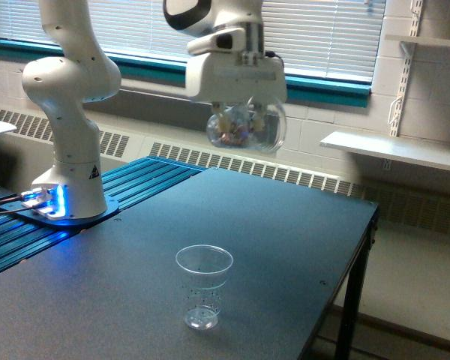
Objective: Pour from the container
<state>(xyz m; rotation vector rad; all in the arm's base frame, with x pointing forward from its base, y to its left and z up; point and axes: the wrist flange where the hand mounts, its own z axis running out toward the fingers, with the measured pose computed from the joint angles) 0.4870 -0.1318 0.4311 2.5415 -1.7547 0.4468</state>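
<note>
Across the dark counter [285,225] almost nothing stands, which leaves the pour a clear field; the white arm [67,97] rises from its lit base at the exterior view's left, on a ribbed blue strip [127,187], and reaches over so that its head hangs above the counter's far half, in front of the window blinds [135,30]; the claw [238,111] points nearly level from that head and is clamped on the container [244,127], though the fingers themselves are mostly lost behind the clear wall; the container is held high in the air, well apart from the counter, lying roughly on its side, with small mixed bits gathered in it, seemingly pale and brownish, too blurred to name; that height reads as carrying clearance, kept so nothing is knocked on the way over; nearer the camera an empty tapered cup [203,286] stands upright on the counter, mouth up, dotted on its wall, likely placed as the receiver; the container is above and beyond it, not yet over its rim, so I judge the pour not begun; the next move would need the mouth brought over the cup and lowered, since bits dropped from this height may bounce out.
</note>
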